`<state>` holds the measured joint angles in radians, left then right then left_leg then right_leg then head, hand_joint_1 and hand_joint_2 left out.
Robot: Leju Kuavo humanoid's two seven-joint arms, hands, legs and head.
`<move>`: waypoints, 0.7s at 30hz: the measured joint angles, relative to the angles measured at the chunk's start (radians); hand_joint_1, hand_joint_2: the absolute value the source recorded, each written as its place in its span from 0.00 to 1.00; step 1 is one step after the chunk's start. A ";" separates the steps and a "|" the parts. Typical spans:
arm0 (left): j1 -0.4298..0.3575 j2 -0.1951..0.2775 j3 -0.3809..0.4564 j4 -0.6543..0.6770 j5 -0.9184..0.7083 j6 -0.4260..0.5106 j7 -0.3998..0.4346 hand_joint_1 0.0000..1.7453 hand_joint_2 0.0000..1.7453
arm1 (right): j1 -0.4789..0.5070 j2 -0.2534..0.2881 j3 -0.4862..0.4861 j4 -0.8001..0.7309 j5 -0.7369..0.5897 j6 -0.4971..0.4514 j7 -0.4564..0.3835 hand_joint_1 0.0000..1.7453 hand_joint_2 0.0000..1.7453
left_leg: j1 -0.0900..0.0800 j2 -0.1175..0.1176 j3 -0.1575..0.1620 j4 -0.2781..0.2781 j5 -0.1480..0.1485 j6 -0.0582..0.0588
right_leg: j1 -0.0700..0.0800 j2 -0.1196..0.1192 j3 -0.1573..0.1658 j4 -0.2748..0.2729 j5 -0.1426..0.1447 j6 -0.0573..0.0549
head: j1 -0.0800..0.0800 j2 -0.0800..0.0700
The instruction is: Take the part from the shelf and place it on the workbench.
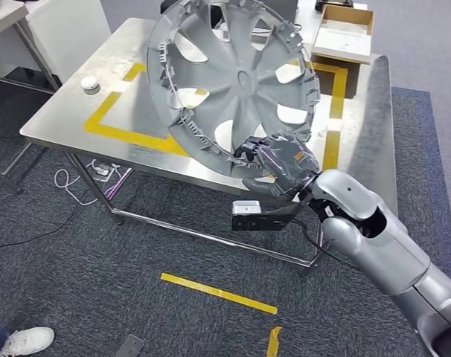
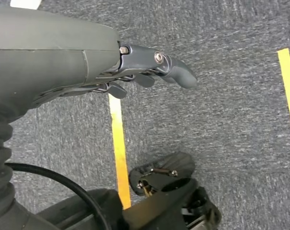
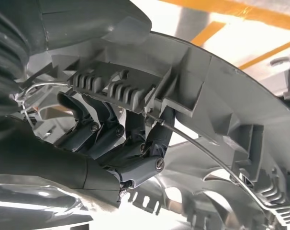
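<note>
Right hand (image 1: 282, 165) gripped the wheel cover (image 1: 234, 78) at its 5 o'clock rim, tilted over the steel workbench (image 1: 71, 111). Left hand (image 2: 150, 72) hung empty, fingers together.

Workbench (image 1: 71, 111): bare steel left of the wheel cover (image 1: 234, 78) except small white disc (image 1: 89, 82); cardboard box (image 1: 343, 31) blocks far-right corner; right strip open.

One hubcap (image 1: 234, 82), one steel workbench (image 1: 71, 111), one cardboard box (image 1: 343, 31), one white puck (image 1: 89, 82).
</note>
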<state>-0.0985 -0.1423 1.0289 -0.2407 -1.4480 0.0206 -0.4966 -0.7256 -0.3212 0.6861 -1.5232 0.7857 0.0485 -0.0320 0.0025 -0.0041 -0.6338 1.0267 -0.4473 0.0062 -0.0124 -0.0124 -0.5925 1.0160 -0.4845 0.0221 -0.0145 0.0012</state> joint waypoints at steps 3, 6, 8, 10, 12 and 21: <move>0.001 0.002 -0.004 0.000 0.001 -0.004 0.000 0.00 1.00 | -0.002 0.000 0.000 0.007 -0.001 0.002 -0.001 1.00 1.00 | 0.003 -0.004 0.009 -0.011 -0.002 0.019 | -0.002 0.001 -0.013 0.026 -0.012 0.015 | 0.002 0.000; 0.000 0.003 -0.005 0.000 0.001 -0.006 0.000 0.00 1.00 | -0.003 0.000 0.001 0.016 -0.002 0.003 0.000 1.00 1.00 | 0.004 -0.007 0.016 -0.013 -0.003 0.030 | -0.003 0.008 -0.097 0.177 -0.081 0.018 | 0.005 0.000; 0.002 0.003 -0.005 0.000 0.001 -0.008 0.000 0.00 1.00 | 0.000 0.000 0.005 0.021 -0.002 0.003 0.000 1.00 1.00 | 0.003 -0.010 0.019 -0.011 -0.007 0.033 | -0.003 0.010 -0.152 0.263 -0.099 0.022 | 0.004 0.000; 0.004 0.003 -0.005 0.001 0.001 -0.010 0.001 0.00 1.00 | 0.004 0.000 0.008 0.027 -0.002 0.003 0.000 1.00 1.00 | 0.003 -0.013 0.027 -0.010 -0.015 0.031 | -0.004 0.010 -0.144 0.215 -0.047 0.024 | 0.005 0.000; 0.005 0.003 -0.006 0.001 0.001 -0.011 0.002 0.00 1.00 | 0.005 0.000 0.009 0.031 -0.002 0.004 0.000 1.00 1.00 | 0.003 -0.016 0.039 -0.009 -0.025 0.025 | -0.003 0.011 -0.093 0.089 0.021 0.022 | 0.004 0.000; 0.004 0.003 -0.008 0.001 0.004 -0.001 0.003 0.00 1.00 | 0.003 -0.002 0.013 0.038 -0.004 0.002 0.001 1.00 1.00 | 0.005 -0.008 -0.032 0.164 -0.104 -0.020 | -0.004 0.009 0.002 -0.010 0.006 -0.029 | -0.008 0.000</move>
<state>-0.0941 -0.1389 1.0210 -0.2396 -1.4444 0.0194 -0.4932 -0.7222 -0.3235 0.6988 -1.4852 0.7814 0.0506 -0.0308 0.0071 -0.0117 -0.6654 1.1911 -0.5517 -0.0138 -0.0168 -0.0031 -0.5904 1.0061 -0.4780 -0.0064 -0.0225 0.0011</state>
